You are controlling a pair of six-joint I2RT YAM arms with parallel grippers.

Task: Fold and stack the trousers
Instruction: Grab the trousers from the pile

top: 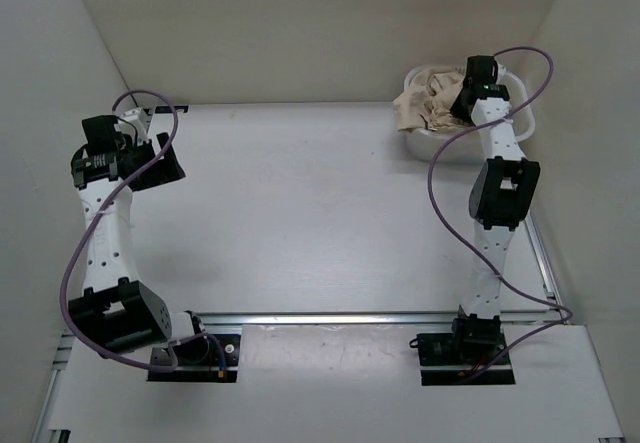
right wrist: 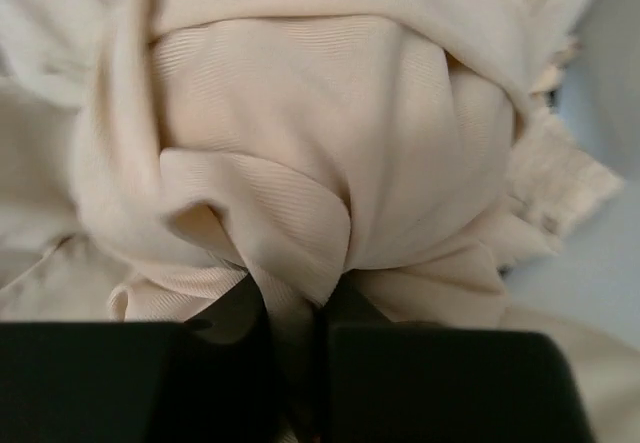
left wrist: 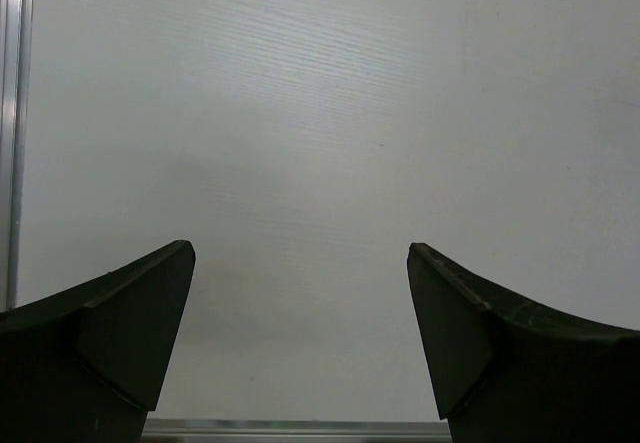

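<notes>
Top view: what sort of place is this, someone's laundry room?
More likely a robotics test bench: a white table boxed in by plain walls, a left arm and right arm bolted at its near edge, and a basket holding beige trousers.

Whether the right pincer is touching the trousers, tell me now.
Touching. The right wrist view shows the right pincer shut on a fold of the trousers.

White, hole-dotted arm links point(top: 108, 238), black joint housings point(top: 505, 191), looping purple cables point(top: 150, 91) (matte black pincer fingers point(left wrist: 120, 333))
</notes>
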